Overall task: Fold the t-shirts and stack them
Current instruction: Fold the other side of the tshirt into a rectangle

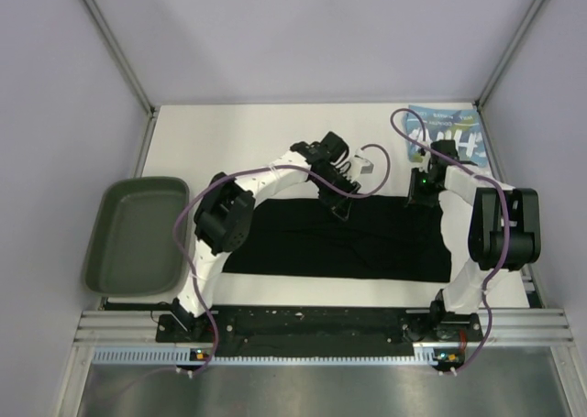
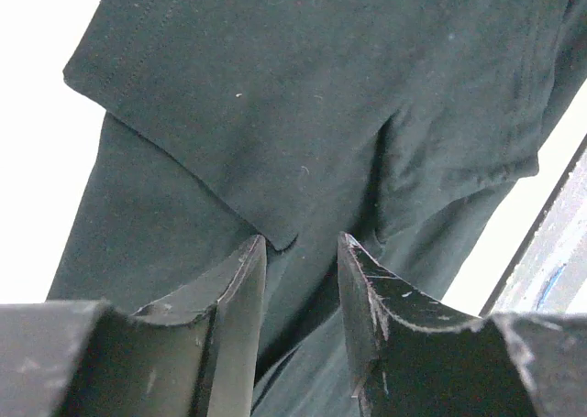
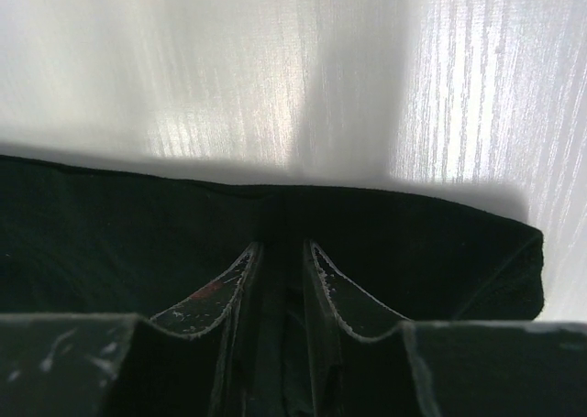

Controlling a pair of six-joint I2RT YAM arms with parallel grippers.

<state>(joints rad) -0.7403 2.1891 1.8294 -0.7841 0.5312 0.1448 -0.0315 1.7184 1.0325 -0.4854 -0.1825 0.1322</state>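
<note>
The black t-shirt (image 1: 339, 243) lies spread across the middle of the table. My left gripper (image 1: 341, 206) is at its far edge near the middle. In the left wrist view the jaws (image 2: 303, 243) stand narrowly apart with folded black fabric (image 2: 303, 115) between them. My right gripper (image 1: 420, 195) is at the shirt's far right corner. In the right wrist view it (image 3: 284, 247) is slightly open over the shirt's edge (image 3: 110, 224). The light blue t-shirt (image 1: 447, 138) with white letters lies at the back right corner, behind the right gripper.
A dark green tray (image 1: 138, 235) stands at the left edge of the table. Grey walls enclose the back and both sides. A metal rail (image 1: 321, 330) with the arm bases runs along the near edge. White table (image 3: 275, 69) shows beyond the shirt.
</note>
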